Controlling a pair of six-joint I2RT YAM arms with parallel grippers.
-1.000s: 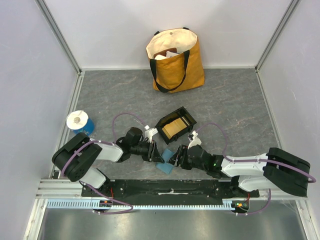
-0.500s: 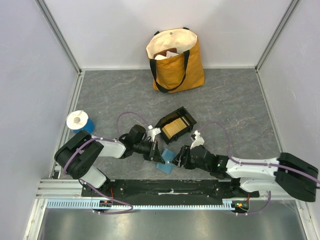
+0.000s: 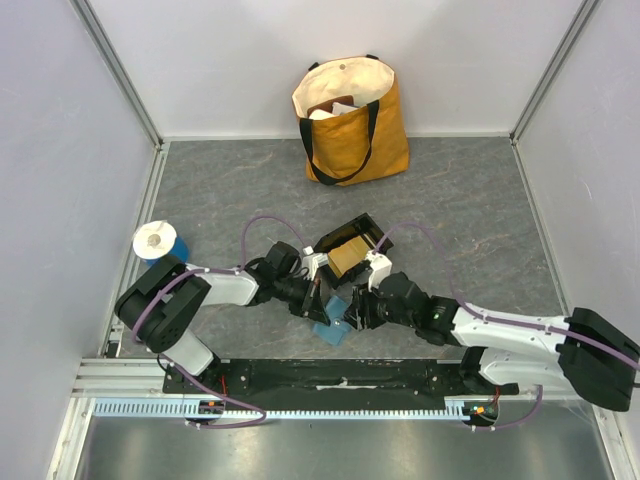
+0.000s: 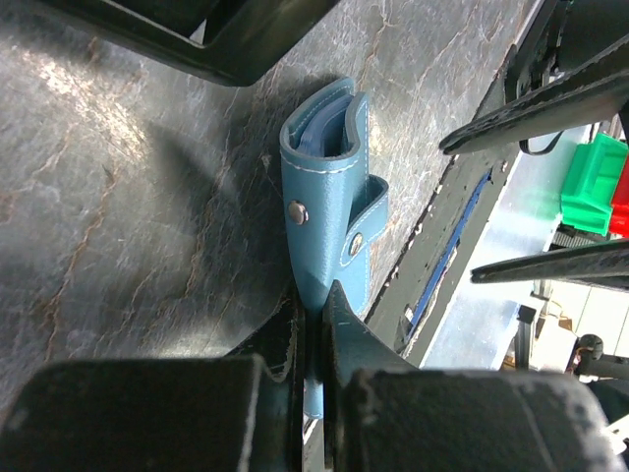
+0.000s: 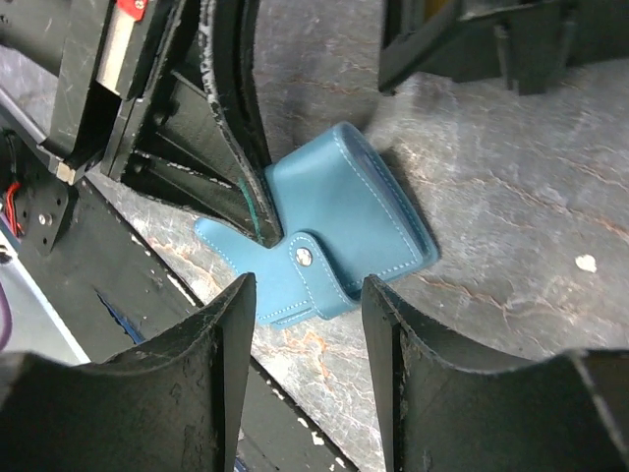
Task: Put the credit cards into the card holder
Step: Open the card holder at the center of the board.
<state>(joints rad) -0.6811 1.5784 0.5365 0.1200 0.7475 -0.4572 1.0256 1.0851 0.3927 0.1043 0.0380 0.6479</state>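
Teal card holder (image 4: 324,187) is pinched by one flap in the tightly closed left gripper (image 4: 313,300) and is rested on the grey table (image 3: 450,200), just in front of the black tray (image 3: 322,243). The right gripper (image 5: 303,295) is held partly spread beside the holder's snap tab (image 5: 305,280), with nothing gripped, and tan credit cards (image 3: 348,257) are seen in the tray.

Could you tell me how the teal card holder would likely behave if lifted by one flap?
The card holder looks like soft stitched leather, so it will probably flex. Pinched at one edge by the left hand, it may swing or gape open. Thin, so likely light.
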